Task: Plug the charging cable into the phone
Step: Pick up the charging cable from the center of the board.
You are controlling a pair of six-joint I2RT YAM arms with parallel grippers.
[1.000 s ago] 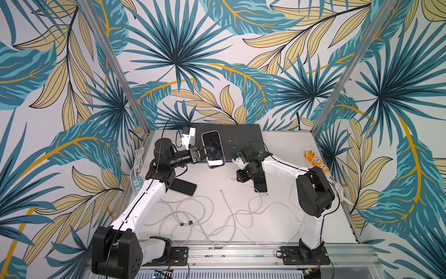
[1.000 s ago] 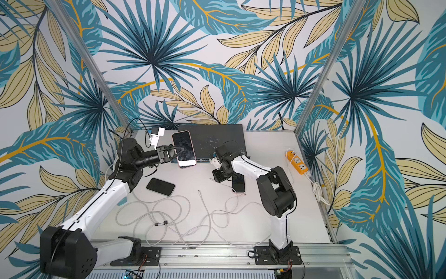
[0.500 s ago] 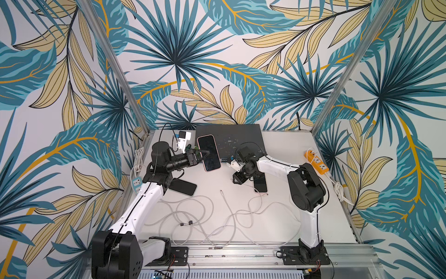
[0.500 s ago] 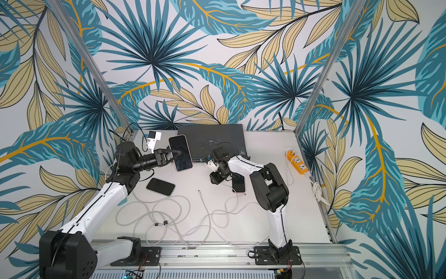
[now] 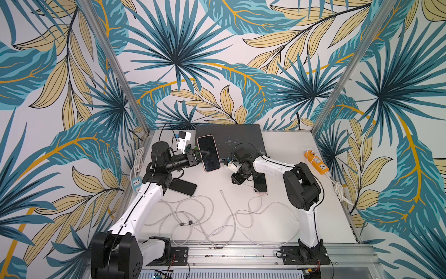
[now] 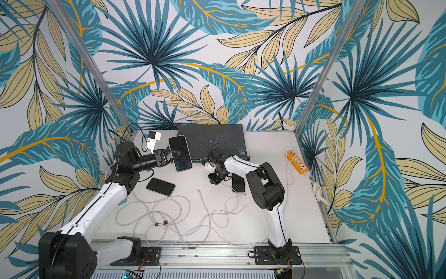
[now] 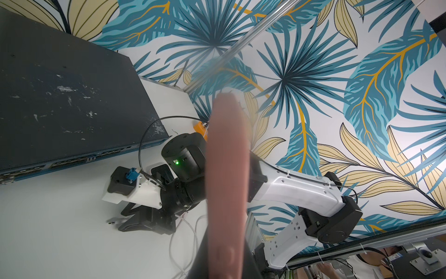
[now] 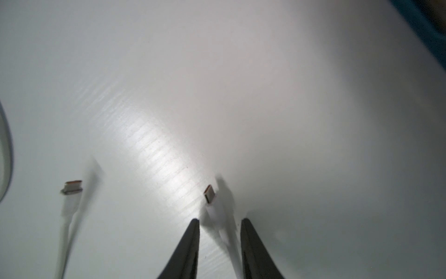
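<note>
The left gripper [image 5: 204, 154] is clamped on the side of the pink-cased phone [image 5: 210, 166], holding it up off the white table [image 5: 337, 217] with its dark screen facing up in both top views (its own wrist camera catches only a blurred pink edge). The right gripper [image 8: 219, 221] sits low over the table, jaws a narrow way apart, and the plug of the charging cable [image 8: 209, 193] lies between them unpinched, apart from the phone

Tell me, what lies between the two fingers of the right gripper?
A white charging cable with its metal plug, lying on the table. The right wrist view shows it: the right gripper has its fingers open around it.
</note>
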